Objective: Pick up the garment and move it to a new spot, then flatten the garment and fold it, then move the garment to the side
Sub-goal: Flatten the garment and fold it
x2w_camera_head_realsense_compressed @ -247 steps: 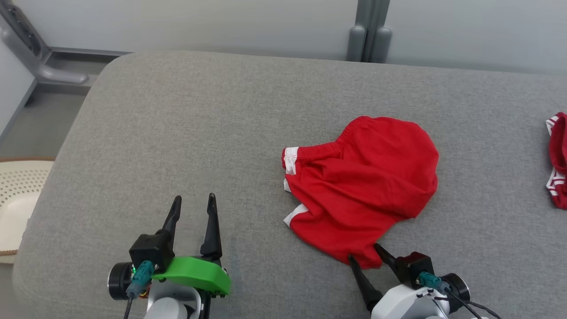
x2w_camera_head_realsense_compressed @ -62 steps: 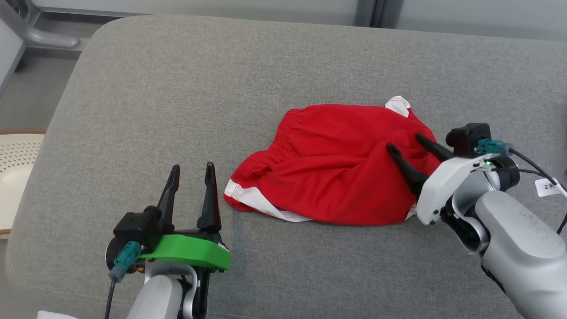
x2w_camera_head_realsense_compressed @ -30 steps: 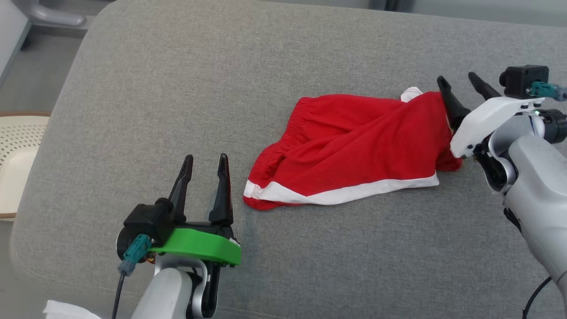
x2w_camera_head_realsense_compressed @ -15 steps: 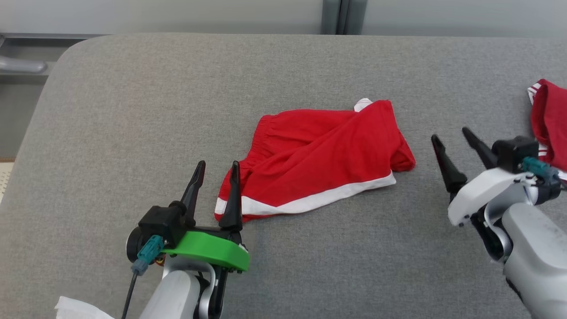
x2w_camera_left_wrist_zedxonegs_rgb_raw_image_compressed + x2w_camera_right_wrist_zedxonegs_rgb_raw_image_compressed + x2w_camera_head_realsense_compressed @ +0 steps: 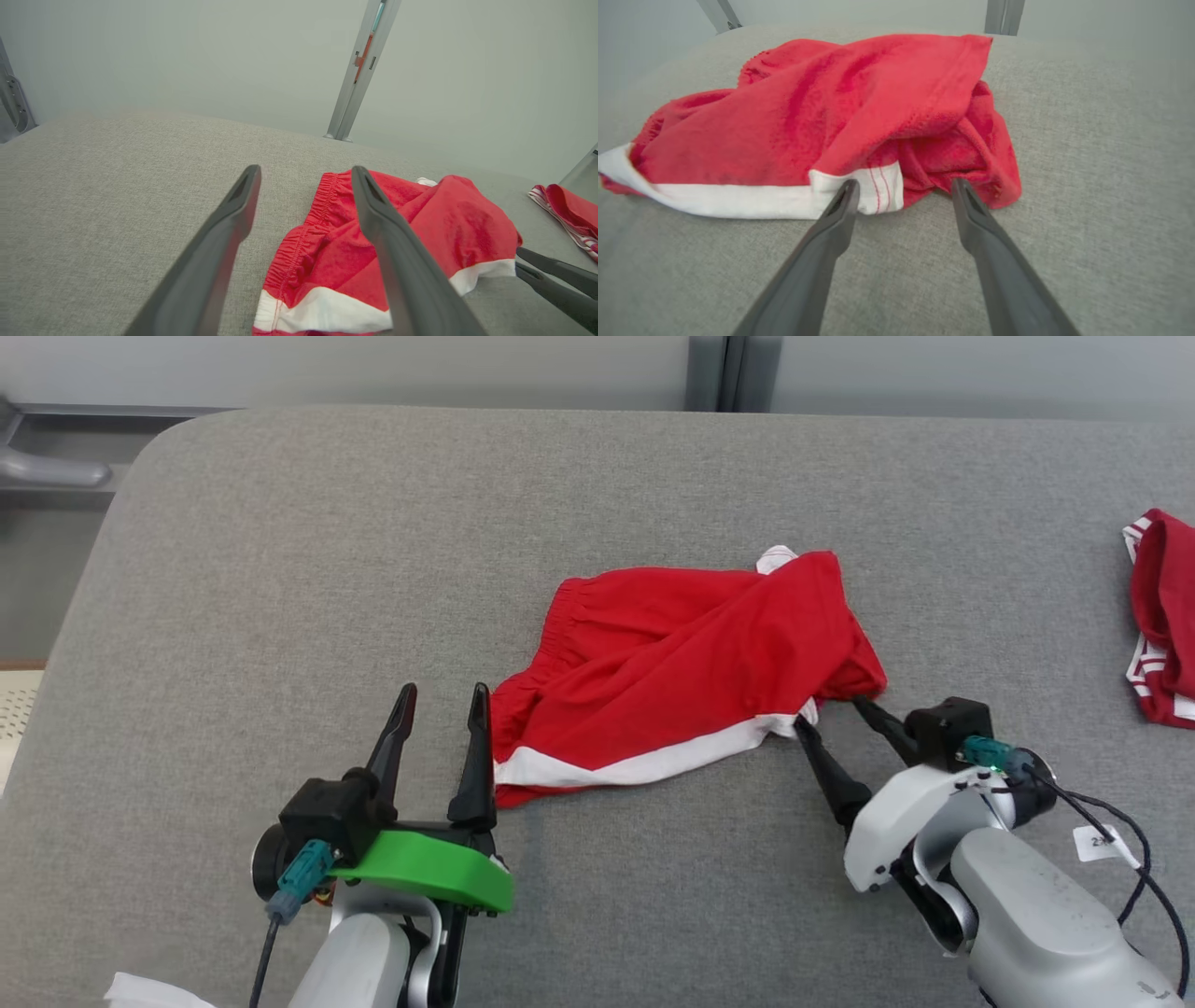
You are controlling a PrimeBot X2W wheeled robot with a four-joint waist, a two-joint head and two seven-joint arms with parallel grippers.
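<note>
The garment is a pair of red shorts with a white hem band, lying crumpled at the middle of the grey cushion. The garment also lies ahead in the left wrist view. My right gripper is open at its near right corner; in the right wrist view its tips reach the edge of the garment with the white hem corner between them. My left gripper stands open just left of the garment's near left end, its right finger almost against the cloth.
A second red garment with white stripes lies at the cushion's far right edge. A grey post stands against the pale wall behind. The cushion's rounded left corner drops to the floor, where a pale perforated basket sits.
My right gripper has come down and left from beside the garment until its open fingertips meet the near right corner. The garment itself has kept its shape; the left gripper has shifted a little.
</note>
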